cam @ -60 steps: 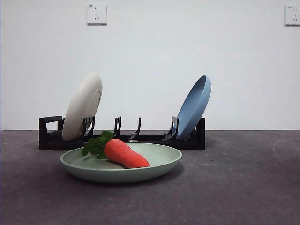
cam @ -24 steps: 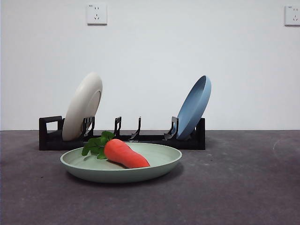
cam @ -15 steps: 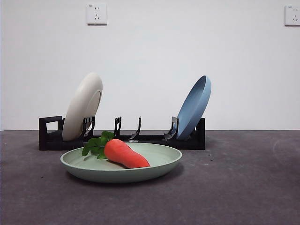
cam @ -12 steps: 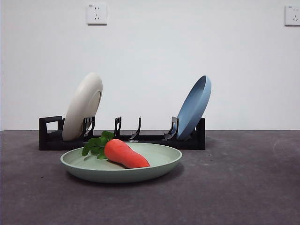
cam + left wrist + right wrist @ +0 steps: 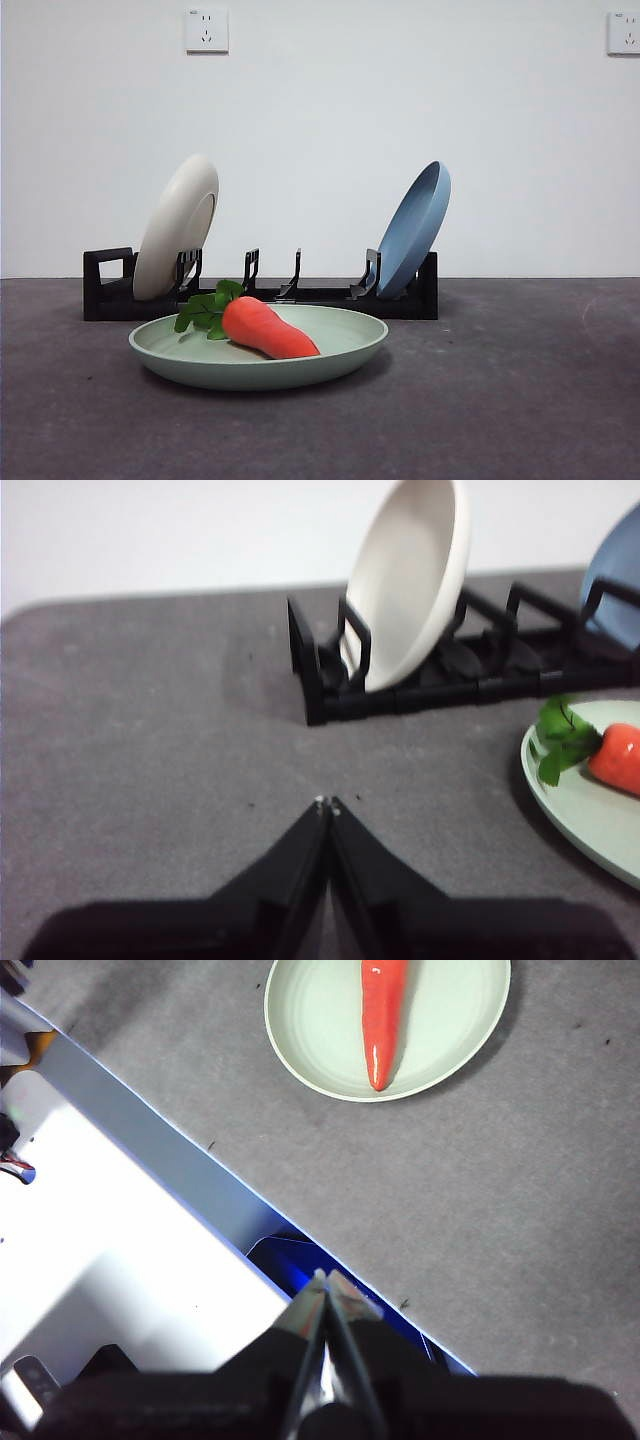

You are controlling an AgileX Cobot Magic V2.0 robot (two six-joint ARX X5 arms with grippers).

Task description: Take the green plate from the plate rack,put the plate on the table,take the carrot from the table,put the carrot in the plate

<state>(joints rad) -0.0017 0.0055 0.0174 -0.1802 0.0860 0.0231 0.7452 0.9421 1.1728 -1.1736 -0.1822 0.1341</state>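
Note:
The green plate [image 5: 258,350] lies flat on the dark grey table [image 5: 500,400], in front of the black plate rack [image 5: 260,290]. The carrot [image 5: 265,328] rests inside the plate, its green leaves toward the rack's handle end. The left wrist view shows the plate's edge [image 5: 585,815] and the carrot [image 5: 618,760] off to one side of my left gripper [image 5: 327,803], which is shut, holds nothing and hovers over bare table. My right gripper [image 5: 324,1278] is shut and empty, high above the table's edge, with the plate [image 5: 330,1040] and carrot [image 5: 383,1015] far from it.
A cream-white plate [image 5: 176,228] leans in the rack near its handle loop, and a light blue plate [image 5: 413,228] leans at the other end. Between them the rack's slots stand bare. In the right wrist view a white surface [image 5: 90,1250] lies beyond the table edge.

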